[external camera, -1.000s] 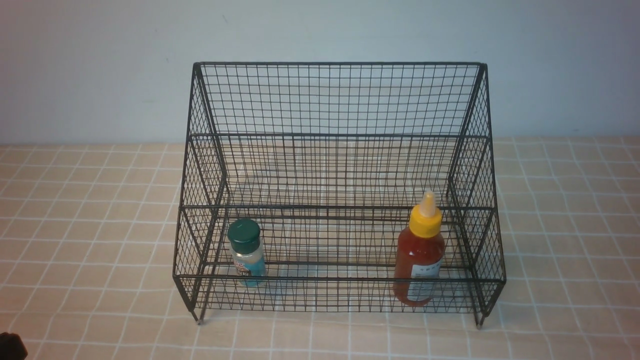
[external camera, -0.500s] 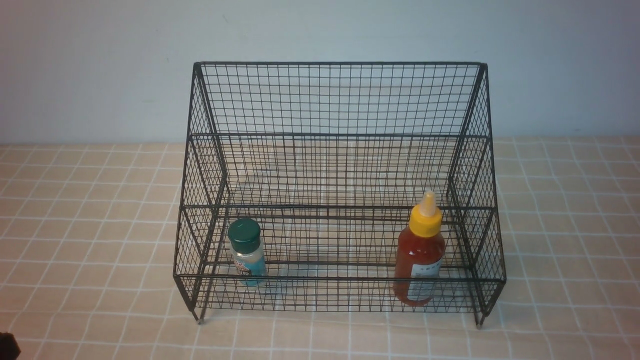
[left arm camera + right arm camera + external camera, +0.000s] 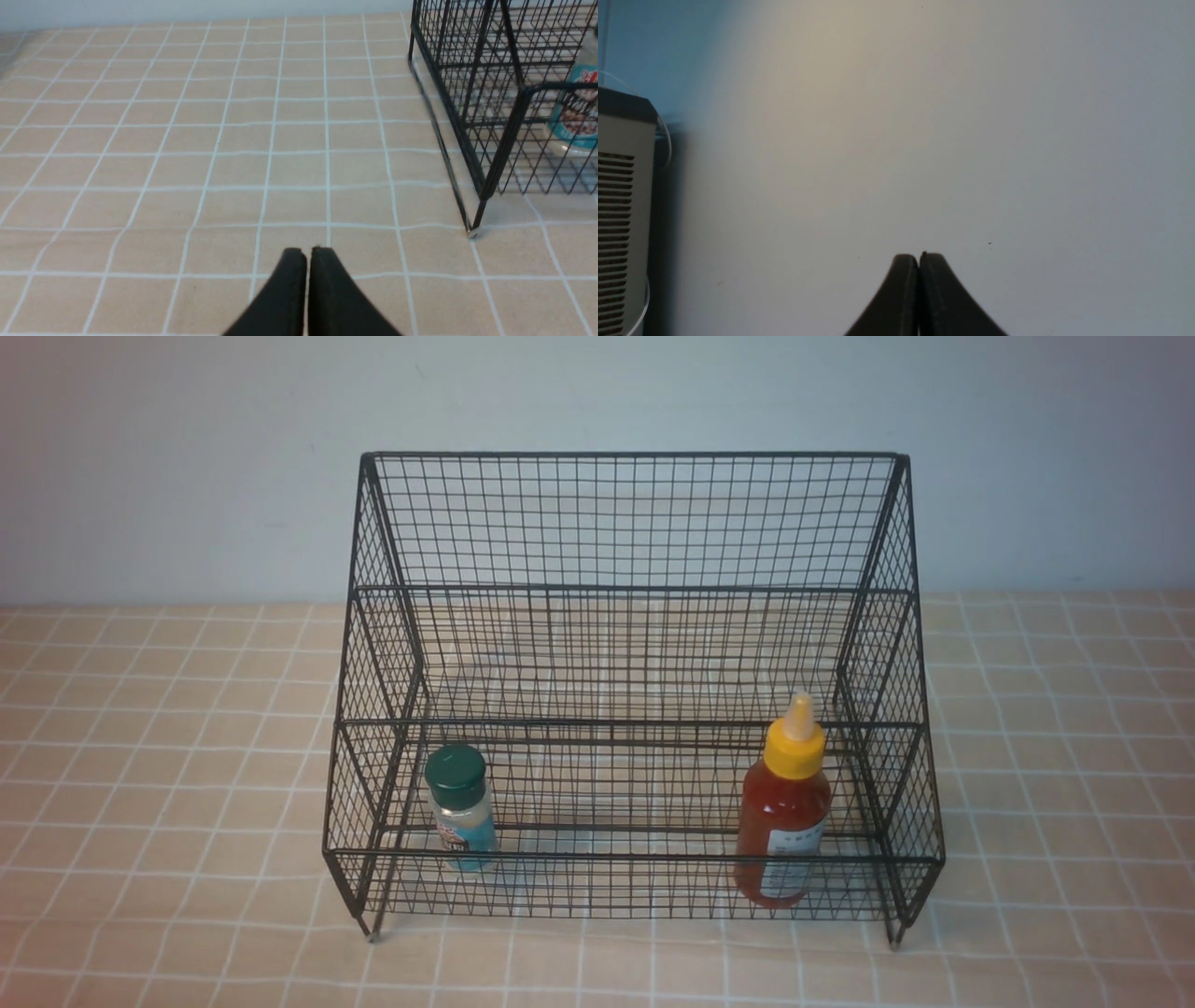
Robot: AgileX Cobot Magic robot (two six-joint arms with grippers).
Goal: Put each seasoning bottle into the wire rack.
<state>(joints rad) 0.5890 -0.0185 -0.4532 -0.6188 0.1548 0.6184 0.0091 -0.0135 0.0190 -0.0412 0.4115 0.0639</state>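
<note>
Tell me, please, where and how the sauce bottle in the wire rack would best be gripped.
I would close the gripper across the sides of the yellow cap, coming from above. The sauce bottle stands nearly upright, its cap rising above the front rail of the wire rack, while mesh screens its lower body. The nozzle tapers, so it would likely give a poorer hold.

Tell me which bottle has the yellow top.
The taller red-brown sauce bottle, on the rack's right; the other bottle has a green cap.
</note>
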